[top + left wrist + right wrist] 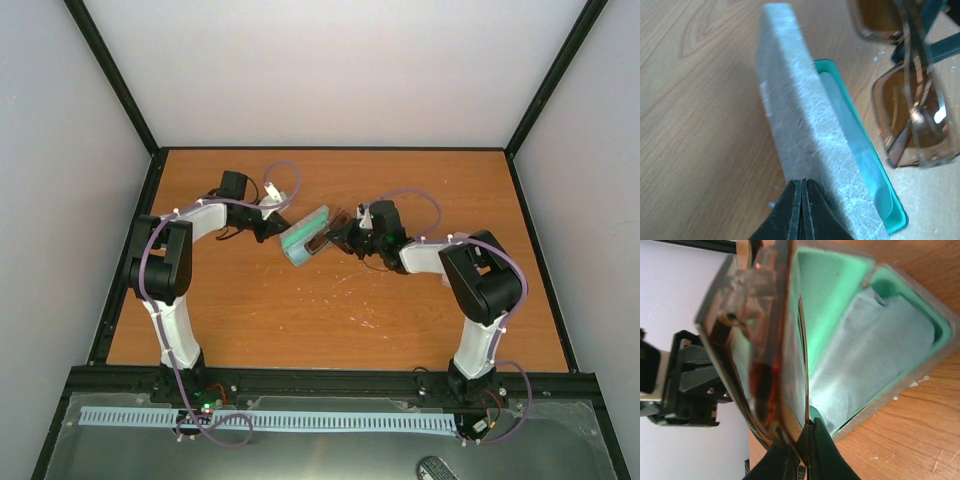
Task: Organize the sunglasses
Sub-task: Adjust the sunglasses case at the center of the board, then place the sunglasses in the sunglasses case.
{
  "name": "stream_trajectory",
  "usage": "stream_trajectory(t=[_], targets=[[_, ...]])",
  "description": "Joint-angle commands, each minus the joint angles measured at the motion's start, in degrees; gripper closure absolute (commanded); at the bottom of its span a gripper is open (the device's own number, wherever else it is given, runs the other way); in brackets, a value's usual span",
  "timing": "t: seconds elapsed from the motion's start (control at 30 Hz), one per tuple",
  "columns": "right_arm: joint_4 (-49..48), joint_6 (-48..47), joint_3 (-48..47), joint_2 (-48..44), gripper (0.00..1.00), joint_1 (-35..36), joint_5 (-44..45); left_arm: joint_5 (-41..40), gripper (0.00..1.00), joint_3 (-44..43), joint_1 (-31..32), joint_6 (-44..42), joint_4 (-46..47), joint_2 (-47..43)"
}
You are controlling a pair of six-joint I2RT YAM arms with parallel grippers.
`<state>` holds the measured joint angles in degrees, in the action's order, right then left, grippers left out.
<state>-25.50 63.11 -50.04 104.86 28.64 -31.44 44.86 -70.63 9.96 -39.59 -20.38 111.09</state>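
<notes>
Red-orange thin-framed sunglasses (900,100) gripped in right jaws beside open grey felt case (805,125); left jaws shut against the outside of its lid.

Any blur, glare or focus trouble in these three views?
Top external: evenly lit and sharp enough, though the sunglasses are tiny. Left wrist: the lid of the grey case is in focus, with a small glint on one lens. Right wrist: the frame sits too near and is smeared out of focus; the green lining looks oversaturated.
</notes>
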Motion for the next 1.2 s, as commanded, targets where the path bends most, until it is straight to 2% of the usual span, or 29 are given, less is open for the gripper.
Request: stream_trajectory(t=[0.0,0.23,0.5,0.67,0.97,1.1,1.17], targets=[[0.30,-0.50,-2.73,2.63,0.97,0.67,-2.19,1.95,0.99,0.90,1.00,-0.82,-2.58,-3.03],[5.88,-5.06,-8.29,7.76,0.97,0.63,-5.64,1.87,0.99,2.50,1.73,-0.73,-2.57,-3.90],[21.21,-15.37,-20.31,13.69,0.97,0.29,-8.78,1.37,0.99,2.62,1.73,-0.78,-2.48,-4.30],[27.05,-17.78,-22.25,14.46,0.97,-0.21,-9.87,1.53,0.99,2.47,1.73,-0.75,-2.46,-4.22],[25.52,-16.69,-19.49,14.32,0.96,-0.96,-12.33,2.41,0.98,2.19,1.73,-0.41,-1.87,-3.69],[24.43,-16.24,-20.82,17.01,0.87,-1.00,-14.15,2.69,0.98,2.08,1.73,-0.22,-1.89,-3.84],[24.38,-16.51,-21.65,17.95,0.86,-0.97,-14.81,2.60,0.97,2.00,1.73,-0.22,-1.88,-3.80]])
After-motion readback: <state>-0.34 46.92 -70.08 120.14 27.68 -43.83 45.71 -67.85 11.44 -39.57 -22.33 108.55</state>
